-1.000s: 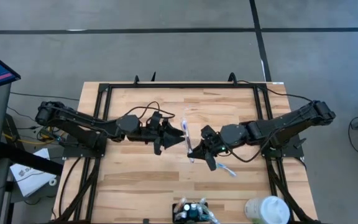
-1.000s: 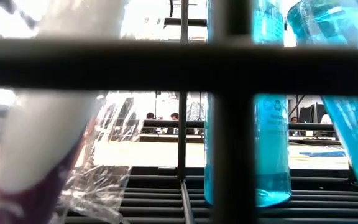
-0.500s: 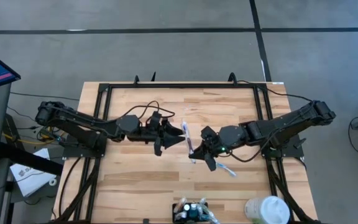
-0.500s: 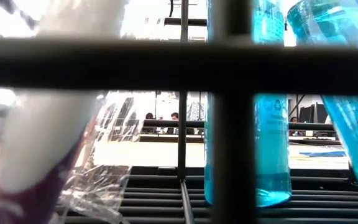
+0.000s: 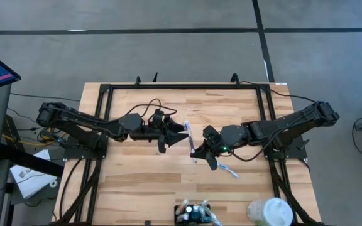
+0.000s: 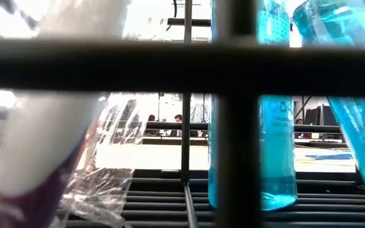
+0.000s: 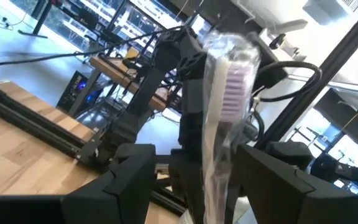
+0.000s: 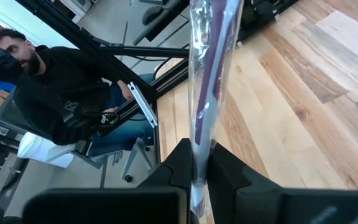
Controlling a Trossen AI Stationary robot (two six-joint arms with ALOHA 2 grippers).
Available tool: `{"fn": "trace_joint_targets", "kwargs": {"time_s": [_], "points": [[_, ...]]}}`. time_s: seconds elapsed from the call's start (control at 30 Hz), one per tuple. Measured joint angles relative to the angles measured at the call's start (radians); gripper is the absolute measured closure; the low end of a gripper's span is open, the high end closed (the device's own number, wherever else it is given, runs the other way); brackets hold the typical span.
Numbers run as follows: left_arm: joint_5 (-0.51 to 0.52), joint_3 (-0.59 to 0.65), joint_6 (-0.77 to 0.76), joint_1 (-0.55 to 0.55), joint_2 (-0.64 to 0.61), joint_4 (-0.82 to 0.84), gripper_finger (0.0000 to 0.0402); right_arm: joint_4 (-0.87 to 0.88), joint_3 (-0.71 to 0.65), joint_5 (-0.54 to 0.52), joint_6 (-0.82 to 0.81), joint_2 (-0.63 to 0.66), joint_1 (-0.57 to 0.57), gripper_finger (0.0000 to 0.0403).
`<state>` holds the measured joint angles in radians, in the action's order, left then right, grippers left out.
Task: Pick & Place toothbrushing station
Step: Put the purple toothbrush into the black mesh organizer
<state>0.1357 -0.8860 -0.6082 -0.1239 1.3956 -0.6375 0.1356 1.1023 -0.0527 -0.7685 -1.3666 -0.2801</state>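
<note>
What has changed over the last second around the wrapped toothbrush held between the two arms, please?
The left gripper has opened its fingers slightly wider around the wrapped toothbrush, which now stands between them untouched. The right gripper stays shut on the toothbrush's lower end, holding it upright. The left arm has shifted slightly, the right arm hardly at all. The blue toothbrush on the table, the toothbrushing station and the white cup are where they were.

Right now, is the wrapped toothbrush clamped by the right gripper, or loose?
Clamped. The right gripper is shut on the wrapped toothbrush, which stands up between its fingers. The left gripper is open around it, fingers apart on either side.
</note>
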Motion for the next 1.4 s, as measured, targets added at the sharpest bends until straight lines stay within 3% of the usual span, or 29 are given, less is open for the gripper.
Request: {"fn": "trace_joint_targets", "kwargs": {"time_s": [0.5,0.7,0.97,1.13,1.23,1.4], "points": [[-0.024,-0.035,-0.022,0.0,0.051,-0.033,0.0215,0.012,0.0,0.0,-0.002,0.0,0.001,0.0386],[-0.025,-0.034,-0.024,-0.006,0.051,-0.031,0.0272,0.014,0.0,0.0,-0.003,0.0,0.001,0.0384],[-0.054,-0.034,-0.027,-0.002,0.051,-0.031,0.0384,0.014,0.0,0.0,-0.015,0.0,0.001,0.0383],[-0.075,-0.034,-0.028,0.008,0.051,-0.034,0.0387,0.014,0.0,-0.018,-0.007,0.0,0.001,0.0383],[-0.075,-0.034,-0.03,0.008,0.051,-0.039,0.0394,0.005,0.0,-0.023,-0.002,0.0,0.001,0.0367],[-0.081,-0.034,-0.031,-0.004,0.051,-0.037,0.0394,-0.025,0.0,-0.025,0.005,-0.001,-0.003,0.03]]}}
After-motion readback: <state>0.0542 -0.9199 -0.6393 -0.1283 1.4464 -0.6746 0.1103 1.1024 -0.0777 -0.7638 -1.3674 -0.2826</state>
